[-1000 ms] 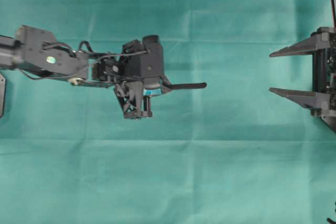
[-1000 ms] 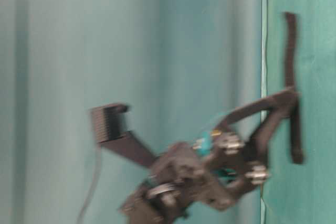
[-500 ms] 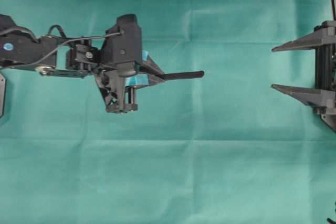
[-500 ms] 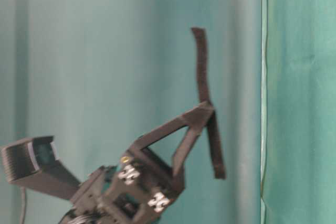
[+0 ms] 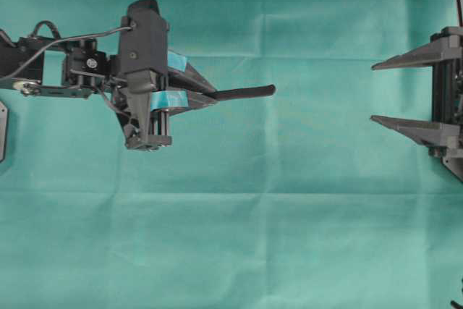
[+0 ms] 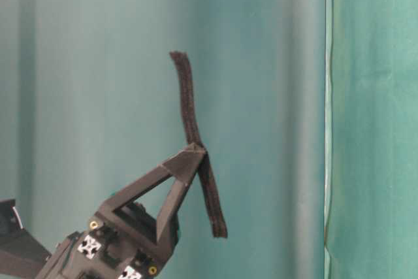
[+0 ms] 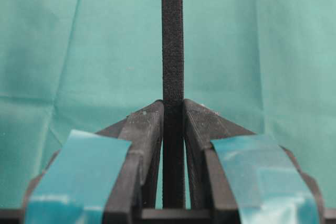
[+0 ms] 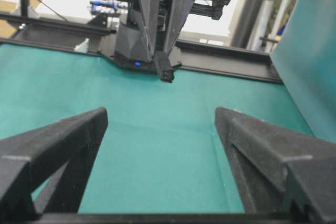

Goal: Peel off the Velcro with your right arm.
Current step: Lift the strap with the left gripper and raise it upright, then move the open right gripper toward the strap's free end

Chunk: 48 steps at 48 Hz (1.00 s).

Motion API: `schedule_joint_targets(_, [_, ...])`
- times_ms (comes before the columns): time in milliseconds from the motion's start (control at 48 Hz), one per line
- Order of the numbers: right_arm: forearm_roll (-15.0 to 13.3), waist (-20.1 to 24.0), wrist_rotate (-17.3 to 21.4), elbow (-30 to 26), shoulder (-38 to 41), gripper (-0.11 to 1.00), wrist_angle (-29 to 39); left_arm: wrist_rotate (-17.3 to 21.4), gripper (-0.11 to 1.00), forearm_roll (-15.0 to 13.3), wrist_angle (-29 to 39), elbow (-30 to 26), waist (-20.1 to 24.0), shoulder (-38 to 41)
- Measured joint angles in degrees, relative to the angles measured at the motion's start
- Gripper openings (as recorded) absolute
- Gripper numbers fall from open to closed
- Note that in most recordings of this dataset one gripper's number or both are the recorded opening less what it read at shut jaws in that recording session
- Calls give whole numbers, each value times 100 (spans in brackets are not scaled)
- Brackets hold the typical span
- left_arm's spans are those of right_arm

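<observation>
The Velcro [image 5: 246,92] is a narrow black strap held off the green cloth, its free end pointing right toward the right arm. My left gripper [image 5: 213,96], with teal tape on its fingers, is shut on the strap near its middle. The left wrist view shows the Velcro [image 7: 172,40] pinched between the fingertips and running straight out past the left gripper [image 7: 173,103]. In the table-level view the Velcro [image 6: 189,109] sticks out on both sides of the left gripper [image 6: 196,153]. My right gripper [image 5: 373,93] stands open at the right edge, well apart from the strap. It faces the Velcro [image 8: 166,70] with nothing inside the right gripper [image 8: 160,116].
Green cloth [image 5: 289,236] covers the table, and a green backdrop [image 6: 98,63] hangs behind it. A black frame rail [image 8: 226,66] runs along the far table edge behind the left arm. A dark plate [image 5: 2,132] sits at the left edge.
My left gripper has carried the Velcro leftward and toward the top of the overhead view, and farther left in the table-level view. The right gripper has stayed open and in place.
</observation>
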Motion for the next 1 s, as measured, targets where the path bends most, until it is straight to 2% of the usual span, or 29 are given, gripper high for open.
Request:
schedule_joint_targets(229, [-316, -9, -211, -176, 299, 68, -35, -246, 10, -18, -176, 105, 9, -132])
schedule_joint_targets(375, [-369, -9, -527, -387, 615, 67, -105, -571, 10, -26, -545, 246, 0, -246])
schedule_joint_targets(542, [-378, -62, -1160, -633, 1063, 67, -246, -1116, 10, -26, -1107, 563, 0, -439])
schedule_joint_targets(812, [-387, -255, -2329, -905, 1986, 67, -1143, -2048, 10, -26, -2101, 1187, 9, -765])
schedule_joint_targets(1000, [-378, -387, -2830, -1195, 2725, 67, -1670, -2479, 10, -35, -2637, 1591, 9, -958])
